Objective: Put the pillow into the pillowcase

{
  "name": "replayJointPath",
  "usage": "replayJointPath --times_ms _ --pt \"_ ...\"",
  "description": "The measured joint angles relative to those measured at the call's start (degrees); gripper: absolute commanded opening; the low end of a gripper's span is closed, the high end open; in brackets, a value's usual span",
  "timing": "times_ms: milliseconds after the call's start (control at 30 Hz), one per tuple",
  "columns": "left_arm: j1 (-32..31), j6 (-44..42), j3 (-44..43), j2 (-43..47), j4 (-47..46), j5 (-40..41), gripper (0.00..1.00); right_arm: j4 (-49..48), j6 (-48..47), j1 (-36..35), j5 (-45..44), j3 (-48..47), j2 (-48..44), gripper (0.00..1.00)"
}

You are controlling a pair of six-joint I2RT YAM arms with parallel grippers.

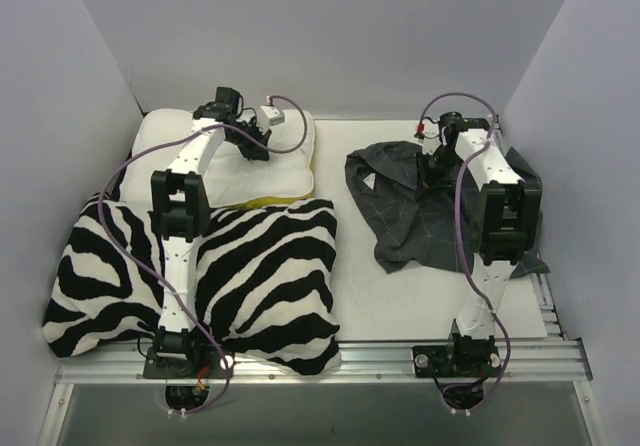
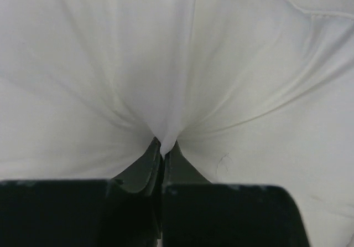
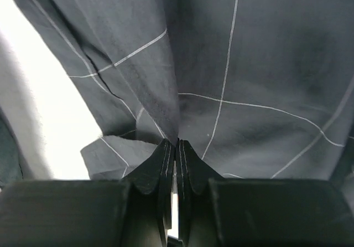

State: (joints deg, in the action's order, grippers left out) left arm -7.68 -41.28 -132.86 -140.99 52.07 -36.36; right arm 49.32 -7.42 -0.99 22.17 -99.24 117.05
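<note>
The white pillow lies at the back left, its yellow side edge showing at the right and front. My left gripper is on top of it, shut on a pinched fold of its white cover. The dark grey checked pillowcase lies crumpled at the back right. My right gripper is shut on a fold of the pillowcase, with fabric drawn up into the closed jaws.
A large zebra-striped cushion lies in front of the pillow at the near left, under the left arm. White walls close in the left, back and right. A metal rail runs along the near edge.
</note>
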Motion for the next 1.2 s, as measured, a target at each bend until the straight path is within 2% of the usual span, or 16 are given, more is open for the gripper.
replayJointPath --times_ms 33,67,100,200,367,633,733,867,967,1033,1067,1100,1200 --pt "-1.18 -1.44 1.81 0.00 0.00 0.94 0.12 0.04 -0.15 0.24 0.02 0.33 0.57 0.00" --pt "-1.95 -2.32 2.58 0.00 0.04 1.38 0.40 0.17 -0.17 0.28 0.07 0.50 0.96 0.00" --pt "-2.99 -3.54 2.99 0.00 0.11 2.10 0.55 0.15 -0.20 0.31 0.07 0.83 1.22 0.00" --pt "-4.87 -4.94 2.71 0.31 0.68 3.78 0.79 0.22 -0.57 0.33 0.24 1.88 1.22 0.00" --pt "-4.68 -7.69 0.26 0.37 2.64 4.85 0.92 0.48 -1.68 0.39 0.57 4.92 1.20 0.00" --pt "-4.31 -13.14 -0.37 0.48 4.33 3.28 0.93 1.09 -2.62 0.59 0.83 5.92 0.52 0.00" --pt "-4.66 -14.73 -1.86 -0.59 4.76 3.13 0.89 1.11 -2.99 0.59 0.96 5.92 0.26 0.00" --pt "-5.51 -17.59 -3.08 -3.45 5.05 3.58 0.61 1.42 -3.37 0.59 1.29 5.84 0.26 0.00" --pt "-5.95 -19.58 -4.57 -5.20 6.14 4.39 0.54 1.84 -3.67 0.59 1.29 5.33 0.24 0.00" --pt "-6.03 -20.57 -6.47 -5.81 7.54 4.72 0.35 2.19 -3.93 0.68 1.33 4.92 0.17 0.00" --pt "-6.05 -21.05 -7.65 -6.19 8.41 4.94 0.20 2.36 -4.09 0.76 1.55 4.72 0.13 0.00" --pt "-6.10 -21.77 -8.90 -6.64 9.35 5.11 0.00 2.51 -4.26 0.98 1.77 4.57 0.07 0.00" --pt "-6.16 -22.75 -11.37 -7.72 11.15 5.55 0.00 2.95 -4.70 1.81 2.49 4.50 -0.44 0.00"
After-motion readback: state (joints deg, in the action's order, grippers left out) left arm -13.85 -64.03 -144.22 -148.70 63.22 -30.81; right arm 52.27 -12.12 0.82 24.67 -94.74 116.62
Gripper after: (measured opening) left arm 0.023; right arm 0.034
